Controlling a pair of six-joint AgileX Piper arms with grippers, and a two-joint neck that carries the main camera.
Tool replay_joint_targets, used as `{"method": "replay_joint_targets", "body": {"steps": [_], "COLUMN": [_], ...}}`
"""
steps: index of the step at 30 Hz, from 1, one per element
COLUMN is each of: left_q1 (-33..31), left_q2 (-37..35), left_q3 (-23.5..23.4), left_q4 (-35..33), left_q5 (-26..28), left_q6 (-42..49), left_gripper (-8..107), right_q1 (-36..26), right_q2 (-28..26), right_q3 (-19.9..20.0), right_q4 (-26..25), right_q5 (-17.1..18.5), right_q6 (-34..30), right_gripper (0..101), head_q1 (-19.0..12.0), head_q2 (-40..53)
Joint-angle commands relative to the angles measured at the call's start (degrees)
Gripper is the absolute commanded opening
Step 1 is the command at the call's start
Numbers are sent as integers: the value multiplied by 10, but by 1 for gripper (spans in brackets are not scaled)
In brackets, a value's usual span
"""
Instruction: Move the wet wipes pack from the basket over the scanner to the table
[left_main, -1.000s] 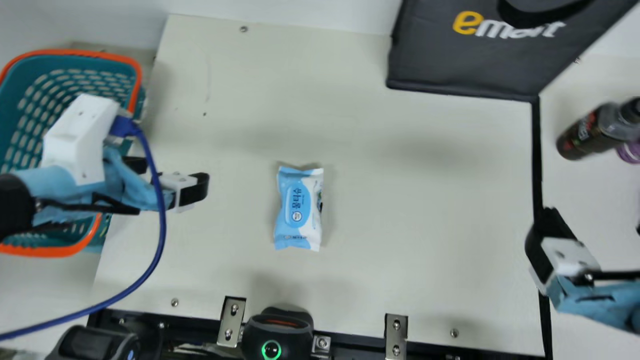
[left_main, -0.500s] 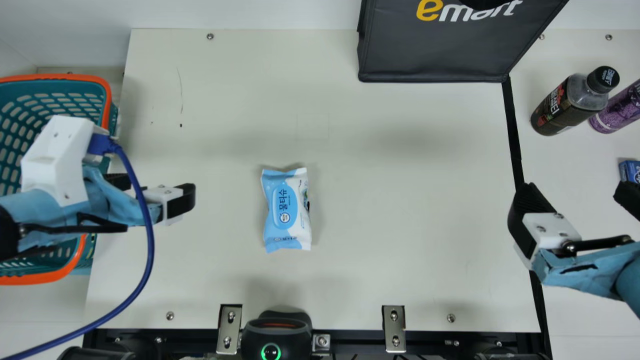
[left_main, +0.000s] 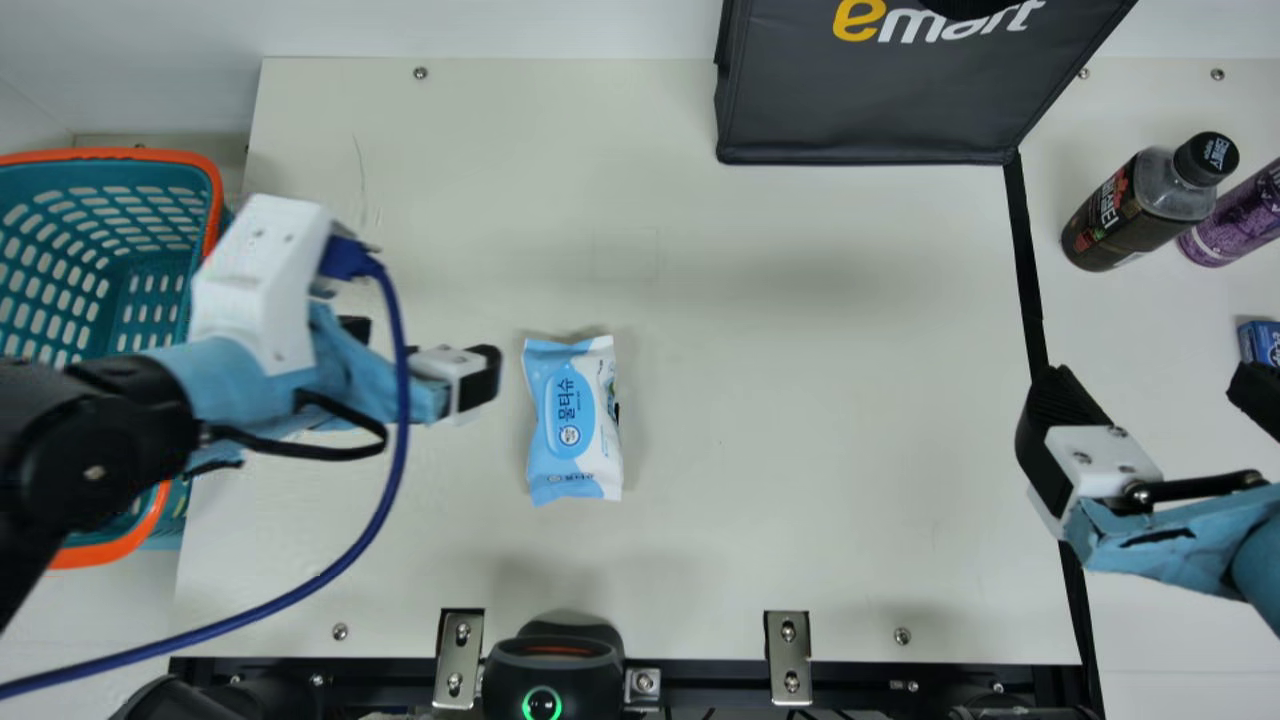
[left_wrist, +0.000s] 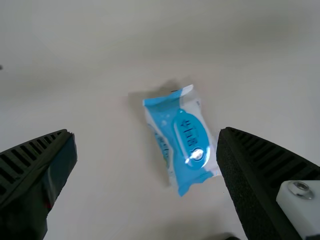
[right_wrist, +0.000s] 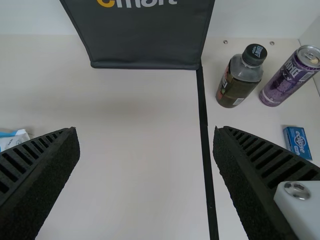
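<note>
Pale wall (left_main: 500, 25) ran behind the cream tabletop (left_main: 780, 450), w/ the wet wipes pack (left_main: 572, 420) lying label up on it, L of ctr; all posns below are rel. to that pack. L arm (left_main: 100, 430) extended over the basket (left_main: 213, 190) side, approx. level w/ the pack, its elbow-side end farthest from it and its wrist nearest. Left gripper (left_main: 420, 352) hung over the table just L of the pack, pitched down at the tabletop; fingers spread wide, nothing btwn them, pack untouched. In the L wrist view the pack showed beyond the gap, closer to one finger (left_wrist: 265, 185) than the other. Blue cable (left_main: 385, 490) drooped from the wrist in a loop, L of and nearer the robot than the pack. Right gripper (left_main: 1150, 385) was well off to the pack's R, angled away from the robot, fingers also wide apart & holding nothing. Scanner (left_main: 555, 665) w/ its green ring sat on the robot's side of the pack. Dark bag (left_main: 870, 110) was beyond it & to the R; bottle (left_main: 1125, 215), purple can (left_main: 1235, 220) and small blue box (left_main: 1262, 342) were far R.
</note>
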Motion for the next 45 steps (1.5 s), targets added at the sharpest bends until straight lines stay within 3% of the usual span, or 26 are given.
{"method": "replay_joint_targets", "body": {"steps": [1,13,25,45], "left_q1": [-55,-159,-194,-206], "left_q2": [21,114,201,305], "left_q3": [-12,-78,-116,-104], "left_q4": [19,102,140,145], "left_q5": [-5,16,65,59], "left_q6": [-50,-221,-357,-403], "left_gripper": [70,-8,-8,-8], "right_q1": [0,0,0,0], "right_q2": [0,0,0,0], "right_q3": [0,0,0,0], "right_q4": [0,0,0,0], "right_q5": [0,0,-1,-1], "right_q6": [0,0,0,0], "right_gripper": [95,95,95,95], "head_q1": [-17,-17,-17,-17], "head_q2": [0,0,0,0]}}
